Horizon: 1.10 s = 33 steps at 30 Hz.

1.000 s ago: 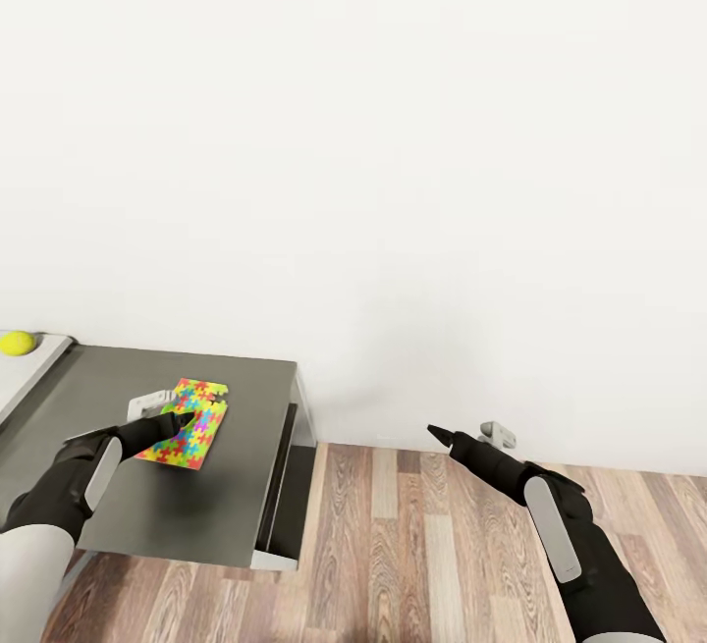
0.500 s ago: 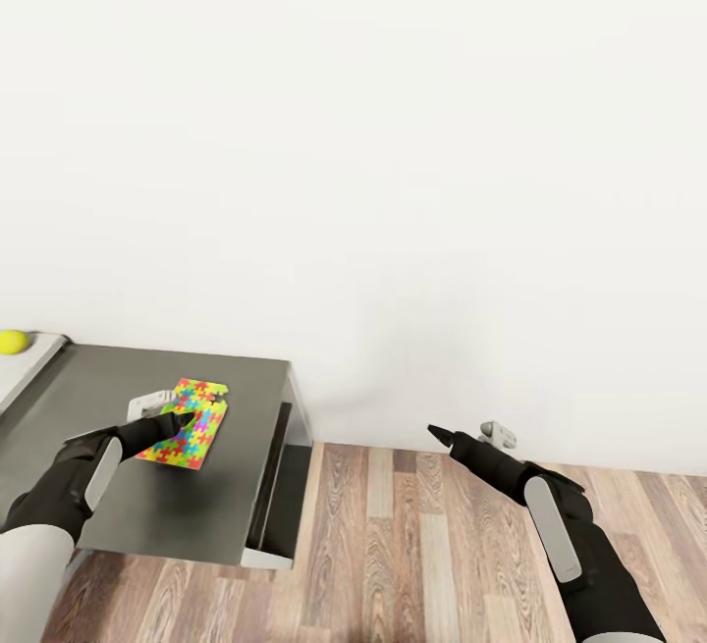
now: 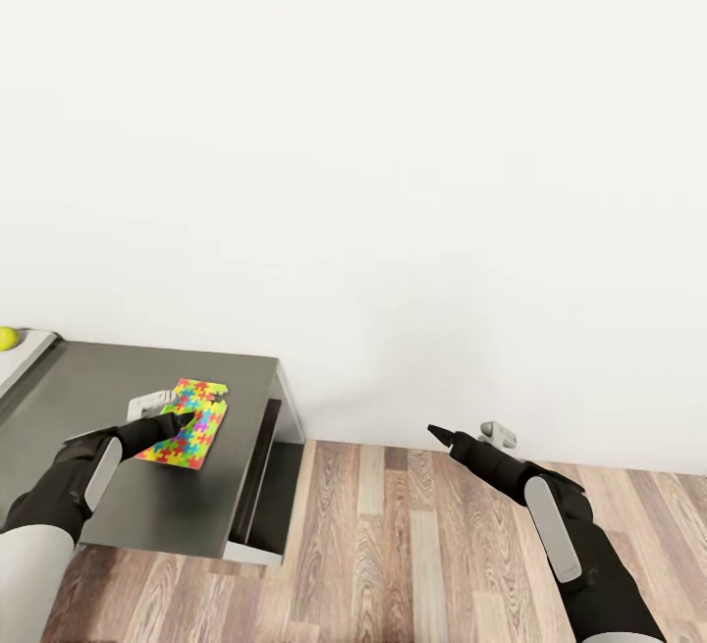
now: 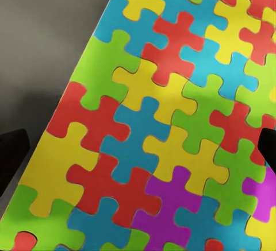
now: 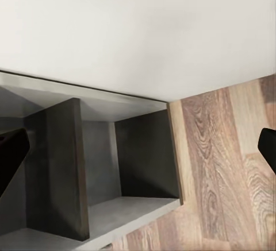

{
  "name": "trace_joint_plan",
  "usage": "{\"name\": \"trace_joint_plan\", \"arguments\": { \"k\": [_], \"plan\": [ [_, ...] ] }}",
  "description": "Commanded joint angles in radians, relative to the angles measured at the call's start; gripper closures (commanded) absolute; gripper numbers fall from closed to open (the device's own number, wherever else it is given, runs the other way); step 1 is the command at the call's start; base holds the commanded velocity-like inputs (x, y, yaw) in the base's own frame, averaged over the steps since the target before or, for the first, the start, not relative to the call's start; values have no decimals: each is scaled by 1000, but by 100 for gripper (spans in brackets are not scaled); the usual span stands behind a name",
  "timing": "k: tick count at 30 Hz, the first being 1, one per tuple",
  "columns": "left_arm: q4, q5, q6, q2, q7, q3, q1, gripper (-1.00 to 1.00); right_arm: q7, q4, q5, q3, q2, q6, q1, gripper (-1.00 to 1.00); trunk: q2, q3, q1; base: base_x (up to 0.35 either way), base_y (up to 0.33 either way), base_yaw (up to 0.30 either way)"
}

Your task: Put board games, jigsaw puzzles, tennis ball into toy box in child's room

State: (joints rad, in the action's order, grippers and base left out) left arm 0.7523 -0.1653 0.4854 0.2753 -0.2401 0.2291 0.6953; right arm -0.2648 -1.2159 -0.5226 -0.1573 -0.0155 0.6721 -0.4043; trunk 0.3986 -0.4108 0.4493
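A multicoloured jigsaw puzzle (image 3: 189, 424) hangs just above the dark grey lower section of the table (image 3: 196, 510). My left gripper (image 3: 182, 419) holds it. In the left wrist view the puzzle (image 4: 155, 124) lies face-on and casts a shadow on the grey top, with my left gripper (image 4: 140, 150) showing a dark fingertip at each side of it. The tennis ball (image 3: 7, 337) sits on the table's pale grey top at the picture's left edge. My right gripper (image 3: 432, 430) hovers over the wooden floor with nothing in it, its fingertips wide apart in the right wrist view (image 5: 141, 147).
A plain white wall (image 3: 393, 182) runs behind the table. The table's right end has open dark compartments (image 5: 98, 165) above the wood floor (image 3: 412, 545). Free floor spreads to the right of the table.
The whole picture has shifted: table and ball sit further left, so the camera has moved right. The puzzle stays with my left gripper and is now nearer the table's right edge.
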Motion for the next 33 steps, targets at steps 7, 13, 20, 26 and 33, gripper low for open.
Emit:
{"name": "trace_joint_plan", "arguments": {
  "k": [7, 13, 20, 26, 33],
  "plan": [
    [-10, -6, 9, -1, -4, 1, 0, -100, -4, -1, -1, -2, 0, 6, -1, -100, 1, -2, 1, -6, -19, 0],
    [-10, -6, 9, -1, -4, 1, 0, -100, -4, -1, -4, -2, -1, 6, -1, -100, 1, 2, 1, -47, -56, -94],
    [-10, -6, 9, -1, -4, 1, 0, -100, -5, -1, -5, -2, -1, 6, -1, -100, 1, 6, 1, -17, -17, -84],
    [-10, -6, 9, -1, -4, 1, 0, -100, -5, -1, -6, -2, -1, 6, -1, -100, 1, 6, 1, -23, 8, -6],
    [-10, -6, 9, -1, -4, 1, 0, -100, -4, -1, -7, -2, -1, 6, -1, -100, 1, 6, 1, -46, 29, 0]
  ]
}}
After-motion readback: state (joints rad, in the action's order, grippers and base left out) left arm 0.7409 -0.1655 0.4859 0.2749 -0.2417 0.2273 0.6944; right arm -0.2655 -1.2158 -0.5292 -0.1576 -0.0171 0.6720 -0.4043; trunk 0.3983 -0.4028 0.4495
